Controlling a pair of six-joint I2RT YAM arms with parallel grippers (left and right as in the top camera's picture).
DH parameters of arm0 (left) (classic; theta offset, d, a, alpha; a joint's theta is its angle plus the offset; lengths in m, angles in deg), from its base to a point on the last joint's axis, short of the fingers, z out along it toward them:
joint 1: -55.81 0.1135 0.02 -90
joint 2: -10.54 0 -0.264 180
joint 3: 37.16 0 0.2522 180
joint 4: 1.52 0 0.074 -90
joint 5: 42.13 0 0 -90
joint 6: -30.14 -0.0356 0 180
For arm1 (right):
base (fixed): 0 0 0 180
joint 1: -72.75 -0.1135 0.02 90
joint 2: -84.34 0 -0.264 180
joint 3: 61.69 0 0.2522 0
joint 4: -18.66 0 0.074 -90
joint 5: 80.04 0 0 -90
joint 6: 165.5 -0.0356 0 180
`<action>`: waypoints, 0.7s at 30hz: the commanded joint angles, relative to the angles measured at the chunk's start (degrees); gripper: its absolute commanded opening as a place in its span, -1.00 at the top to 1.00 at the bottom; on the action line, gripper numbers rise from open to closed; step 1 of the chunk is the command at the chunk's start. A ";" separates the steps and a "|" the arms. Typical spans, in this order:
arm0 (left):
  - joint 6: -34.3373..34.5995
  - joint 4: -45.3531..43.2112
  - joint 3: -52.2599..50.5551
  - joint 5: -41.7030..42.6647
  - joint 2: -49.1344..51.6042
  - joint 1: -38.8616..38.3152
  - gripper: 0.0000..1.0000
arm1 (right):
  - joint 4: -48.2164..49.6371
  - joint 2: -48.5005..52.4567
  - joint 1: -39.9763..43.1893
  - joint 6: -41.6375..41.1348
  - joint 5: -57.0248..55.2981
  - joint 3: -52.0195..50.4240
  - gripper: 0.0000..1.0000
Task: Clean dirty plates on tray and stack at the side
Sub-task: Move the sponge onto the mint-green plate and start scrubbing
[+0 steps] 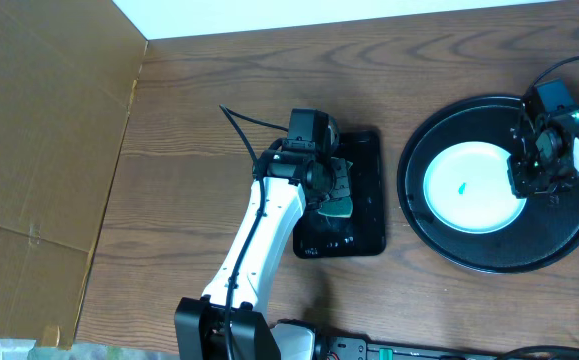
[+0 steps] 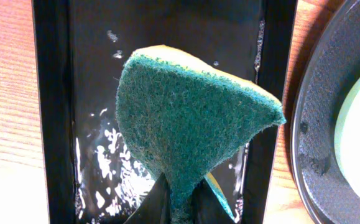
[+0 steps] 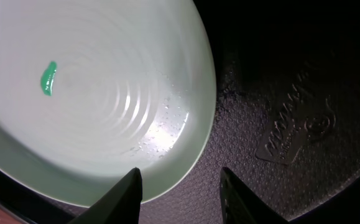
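Your L fingers (image 2: 148,211) pinch sponge (image 2: 192,124) over small tray (image 2: 49,124); R fingers (image 3: 122,198) spread by smeared plate (image 3: 92,106) on round tray (image 3: 279,93). Nothing looks wiped/stacked yet.

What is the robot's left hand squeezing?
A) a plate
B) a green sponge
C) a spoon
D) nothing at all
B: the left gripper is shut on the green sponge, which is pinched and folded over the small black rectangular tray.
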 commanded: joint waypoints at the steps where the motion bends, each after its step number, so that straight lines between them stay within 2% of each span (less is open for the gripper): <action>1: 0.50 0.31 0.68 -0.92 -0.28 -0.02 0.86 | 0.02 0.22 0.13 0.85 0.96 -0.07 0.22; 21: 0.52 0.48 0.68 -0.87 -0.28 -0.04 0.85 | 0.90 0.24 0.13 0.76 -2.10 -0.11 0.21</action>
